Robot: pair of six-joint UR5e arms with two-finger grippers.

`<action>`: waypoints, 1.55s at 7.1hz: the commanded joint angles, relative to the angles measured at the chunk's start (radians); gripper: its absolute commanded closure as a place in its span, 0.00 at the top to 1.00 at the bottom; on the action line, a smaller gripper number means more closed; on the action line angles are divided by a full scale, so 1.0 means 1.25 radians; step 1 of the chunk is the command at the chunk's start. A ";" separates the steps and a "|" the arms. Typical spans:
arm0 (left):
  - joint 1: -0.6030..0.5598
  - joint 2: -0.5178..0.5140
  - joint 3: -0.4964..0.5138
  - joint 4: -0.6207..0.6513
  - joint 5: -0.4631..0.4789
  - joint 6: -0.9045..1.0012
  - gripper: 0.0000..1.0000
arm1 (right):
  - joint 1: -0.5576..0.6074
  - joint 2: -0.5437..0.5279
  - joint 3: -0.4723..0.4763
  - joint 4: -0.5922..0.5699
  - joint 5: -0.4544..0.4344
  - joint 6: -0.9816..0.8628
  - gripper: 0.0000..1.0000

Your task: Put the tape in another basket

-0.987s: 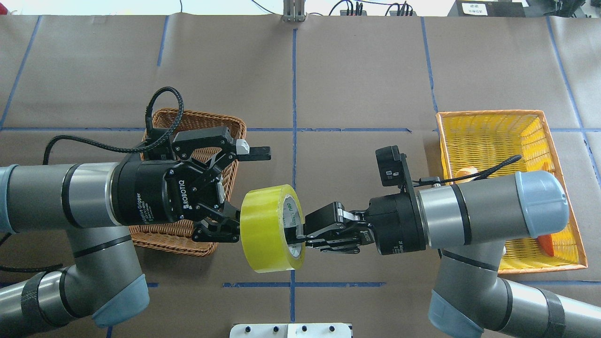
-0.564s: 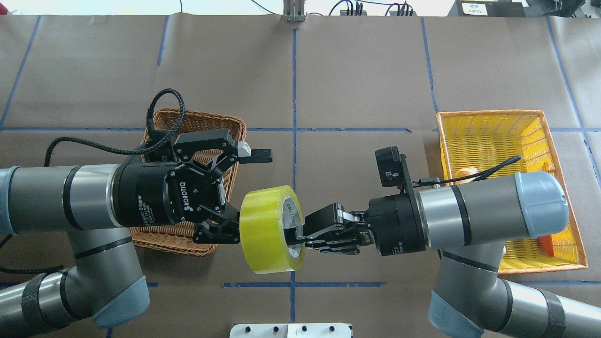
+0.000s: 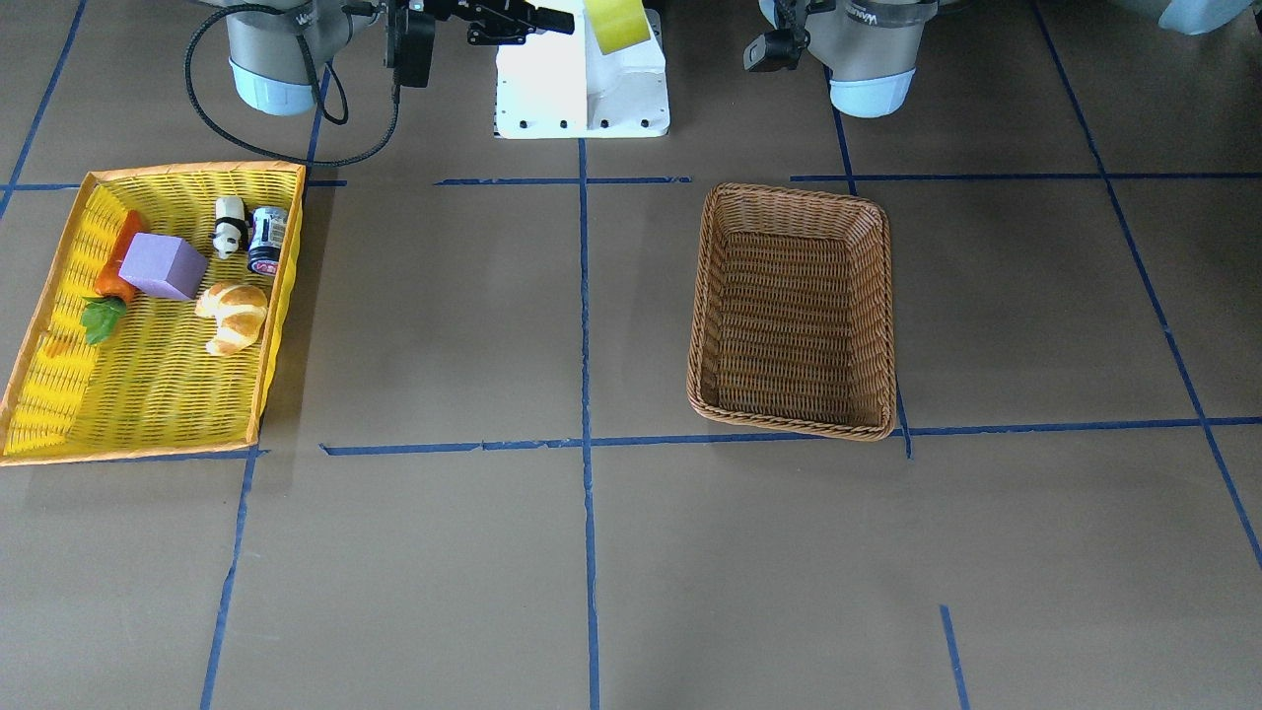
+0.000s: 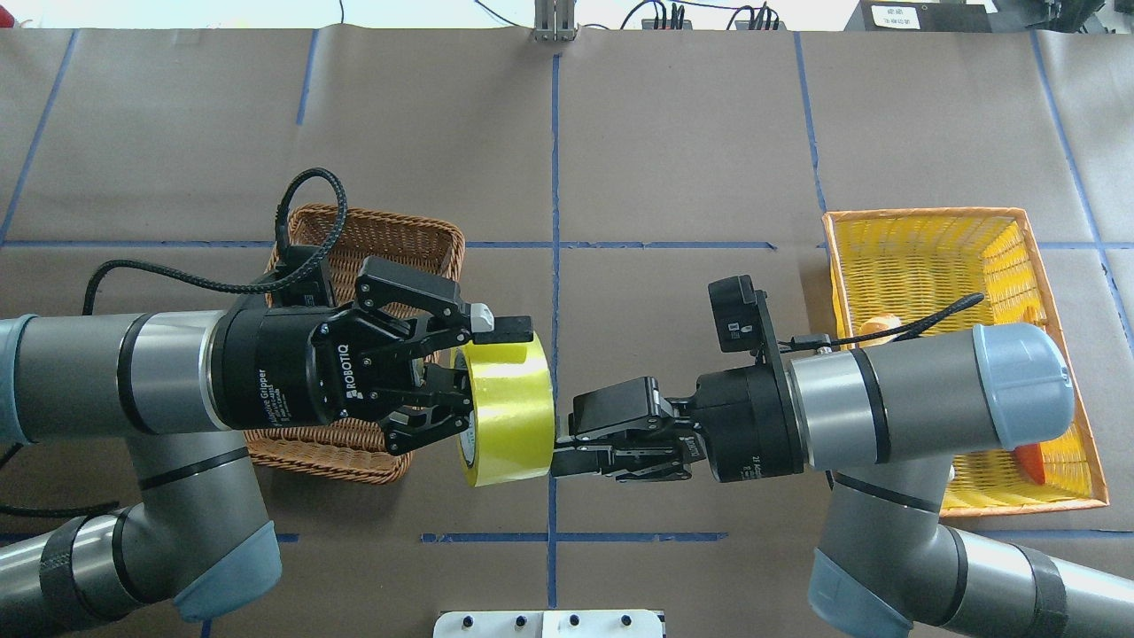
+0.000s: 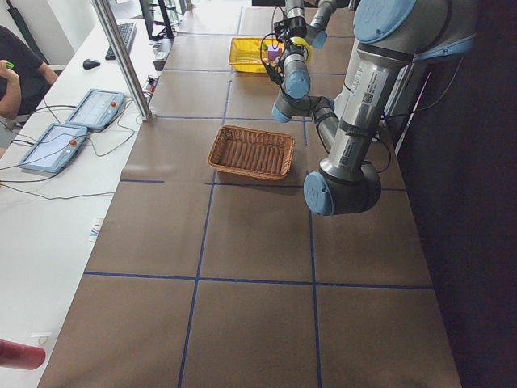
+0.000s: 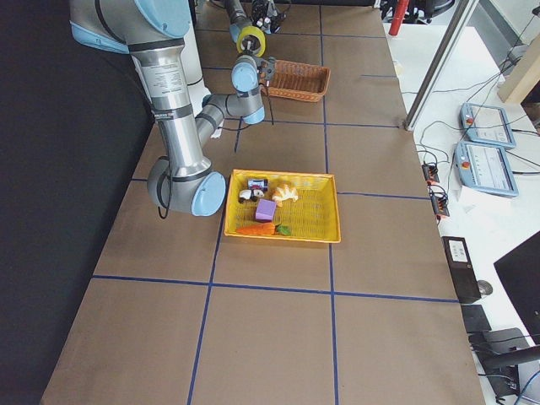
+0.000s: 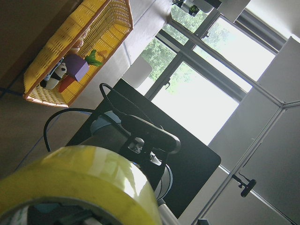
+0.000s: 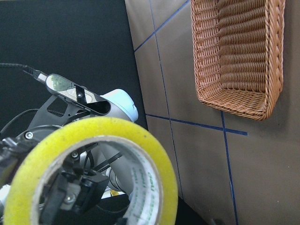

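Note:
The yellow tape [image 4: 507, 412] hangs in the air between the two grippers, over the table's middle. My left gripper [image 4: 483, 374] is closing on the tape, one finger over its outer wall and the other inside the core. My right gripper [image 4: 563, 446] is open just right of the roll, its tips at the roll's edge, holding nothing. The tape fills the bottom of the left wrist view [image 7: 79, 183] and of the right wrist view [image 8: 154, 154]. The brown wicker basket [image 4: 381, 226] lies under my left wrist; in the front view it [image 3: 794, 197] holds nothing.
A yellow tray with an orange rim [image 3: 187, 170] lies on my right side and holds a purple cube [image 3: 163, 266], a croissant [image 3: 234, 314], a carrot [image 3: 113, 276], a can and a small panda figure. The white robot base [image 3: 582, 89] stands at the table's near edge.
My left gripper is closing on the tape. My right gripper has let go of the roll's wall, and the roll is still between the two grippers.

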 commanded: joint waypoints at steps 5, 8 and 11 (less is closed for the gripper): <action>-0.002 0.011 -0.024 -0.006 -0.006 0.002 0.02 | -0.004 -0.010 -0.005 0.071 -0.003 0.007 1.00; -0.120 0.050 -0.029 0.003 -0.079 0.003 0.02 | 0.047 -0.014 -0.006 0.060 0.000 -0.004 1.00; -0.179 0.048 -0.002 0.203 -0.224 0.208 0.02 | 0.272 -0.012 -0.002 -0.216 0.125 -0.143 1.00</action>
